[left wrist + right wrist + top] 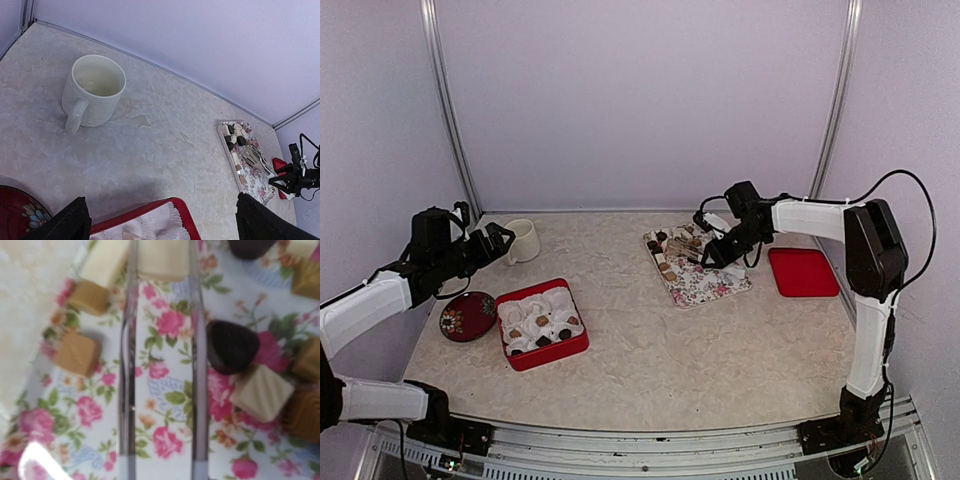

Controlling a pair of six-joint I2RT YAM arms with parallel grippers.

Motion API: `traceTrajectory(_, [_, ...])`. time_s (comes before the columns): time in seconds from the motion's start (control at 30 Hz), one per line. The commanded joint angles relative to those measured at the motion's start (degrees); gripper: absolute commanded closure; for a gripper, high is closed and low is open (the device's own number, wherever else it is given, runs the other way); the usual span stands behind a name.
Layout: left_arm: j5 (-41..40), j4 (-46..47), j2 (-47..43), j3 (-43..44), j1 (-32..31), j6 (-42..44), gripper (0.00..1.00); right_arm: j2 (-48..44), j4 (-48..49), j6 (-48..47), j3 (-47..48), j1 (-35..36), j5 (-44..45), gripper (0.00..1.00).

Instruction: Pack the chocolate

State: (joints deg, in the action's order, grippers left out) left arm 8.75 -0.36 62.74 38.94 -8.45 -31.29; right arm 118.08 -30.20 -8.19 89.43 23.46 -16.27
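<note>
The chocolate (665,262) lies as small dark, tan and cream pieces on a floral tray (720,288) at the back right. My right gripper (712,252) hovers low over that tray, shut on silver tongs (252,157). In the right wrist view the two tong arms (127,365) run up the picture with a cream piece (162,259) between their far ends; a dark piece (232,346) and a tan cube (76,352) lie outside them. A red box (555,356) of white paper cups holds a few pieces (542,321). My left gripper (498,240) hangs open and empty above the box's far rim (145,209).
A white mug (523,240) stands at the back left, beside the left gripper. A dark red oval dish (468,315) lies left of the red box. A flat red lid (803,271) rests right of the floral tray. Walls close the back and sides.
</note>
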Motion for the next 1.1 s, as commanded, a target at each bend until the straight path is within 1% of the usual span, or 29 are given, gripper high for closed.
traceTrajectory(0.0, [0.28, 1.77, -0.39, 1.40, -0.18, -0.13, 0.01, -6.62, 0.44, 0.36, -0.75, -0.20, 0.32, 0.72])
traceTrajectory(0.1, [0.26, 1.77, -0.56, 1.33, -0.34, -0.32, 0.01, -8.39, -0.26, 0.39, -0.56, 0.19, -0.32, 0.72])
traceTrajectory(0.2, [0.25, 1.76, -0.77, 1.16, -0.32, -0.52, 0.01, -9.49, -1.10, 0.28, 0.48, 2.24, -0.76, 0.73])
traceTrajectory(0.5, [0.48, 1.91, -1.32, 0.53, -0.34, -1.23, 0.01, -7.97, -4.27, 0.30, 8.22, 13.60, -0.17, 0.73])
traceTrajectory(0.8, [0.56, 2.29, -1.45, 0.35, -0.58, -1.39, 0.01, -1.38, -6.57, 1.63, 16.75, 24.80, -1.30, 0.72])
traceTrajectory(0.97, [0.59, 2.30, -1.27, 0.44, -0.78, -1.07, 0.01, 3.76, -9.25, 0.83, 22.30, 28.81, 1.72, 0.73])
traceTrajectory(1.07, [0.50, 2.29, -1.27, 0.44, -0.79, -0.88, 0.01, 6.56, -10.78, 0.69, 25.05, 29.92, 2.05, 0.73])
